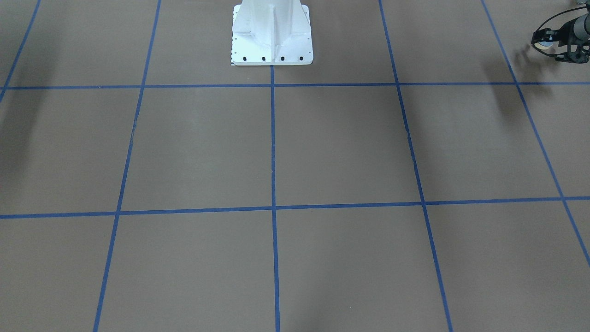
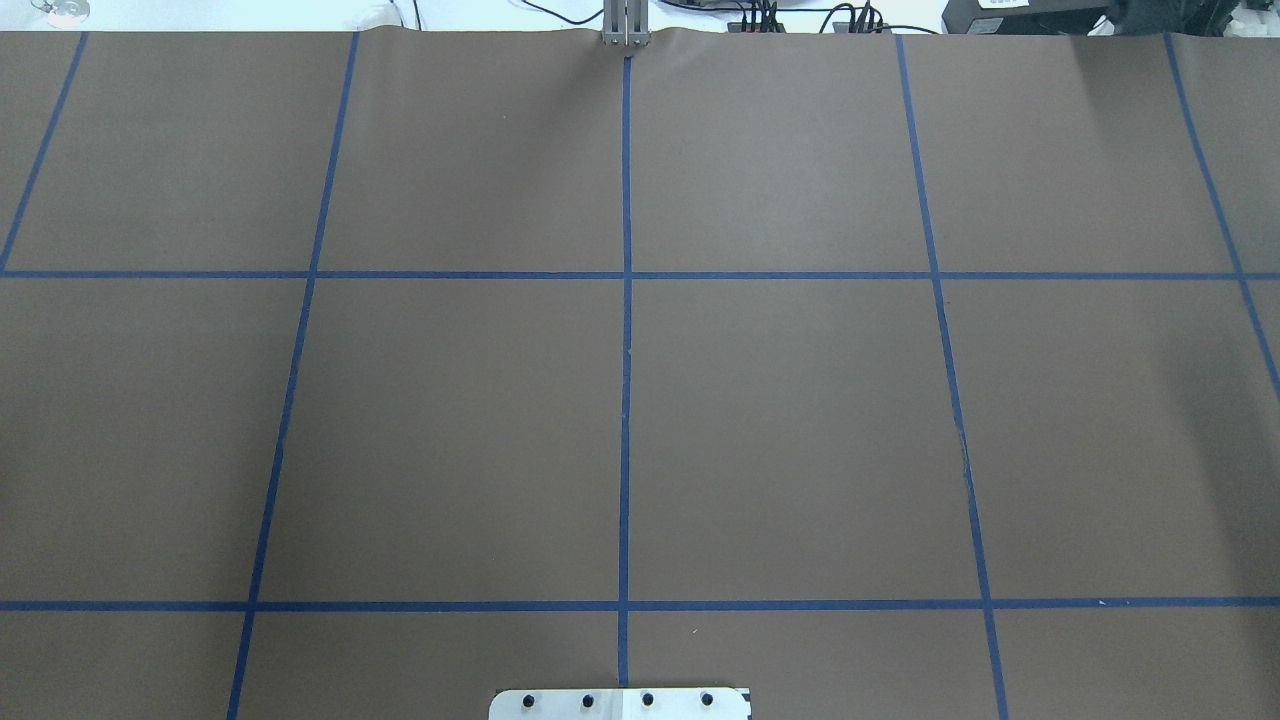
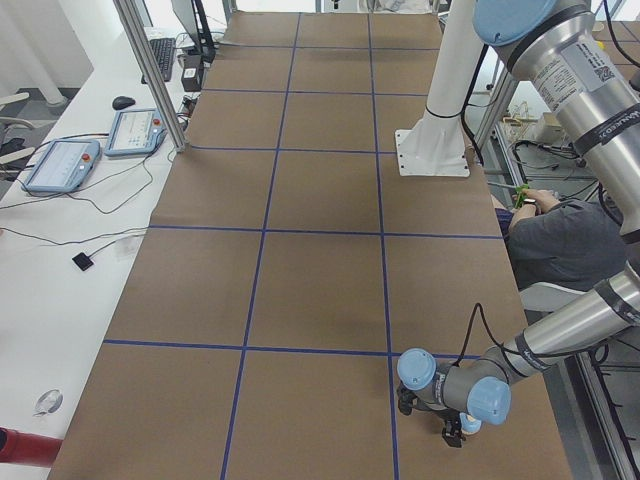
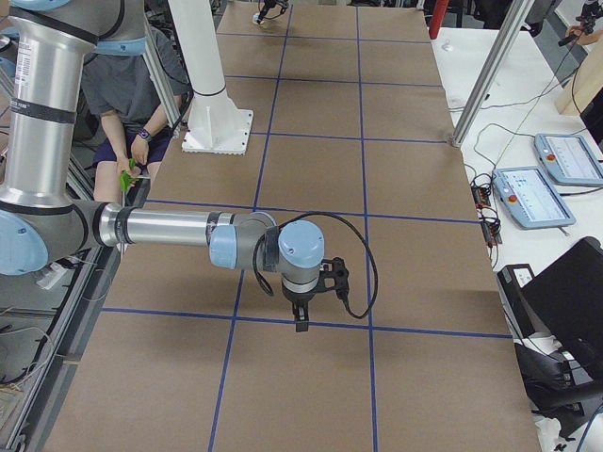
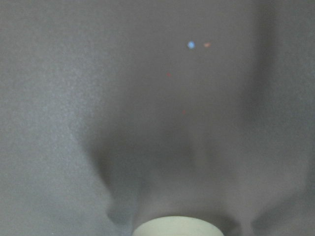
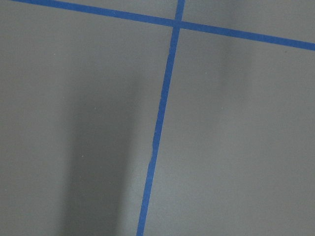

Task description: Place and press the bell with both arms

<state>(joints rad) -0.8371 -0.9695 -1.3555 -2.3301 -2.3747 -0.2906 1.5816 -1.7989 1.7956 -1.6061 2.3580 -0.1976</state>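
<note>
One small bell (image 1: 546, 43) sits in my left claw (image 1: 548, 44), which is open around its hard, light sides; my right claw (image 4: 301, 318) is open too.

Bell (image 1: 546, 44): only a pale sliver shows between the black fingers in the front-facing view; dome and button too small to tell.
Bell, left wrist view: only a blurred cream curved edge, cut off by the bottom edge.
Left tool (image 1: 553, 44): at the front-facing view's right edge, the arm behind it cut off; outside the overhead view.
Left tool grip: fingers sit around the pale object; contact cannot be told.
Right tool (image 4: 301, 316): shows only in the right side view, small and dark; fingers wide open.
Pedestal (image 1: 272, 34): top cut off by the upper edge.
Desk (image 5: 74, 98): surface blurred in the left wrist view.
</note>
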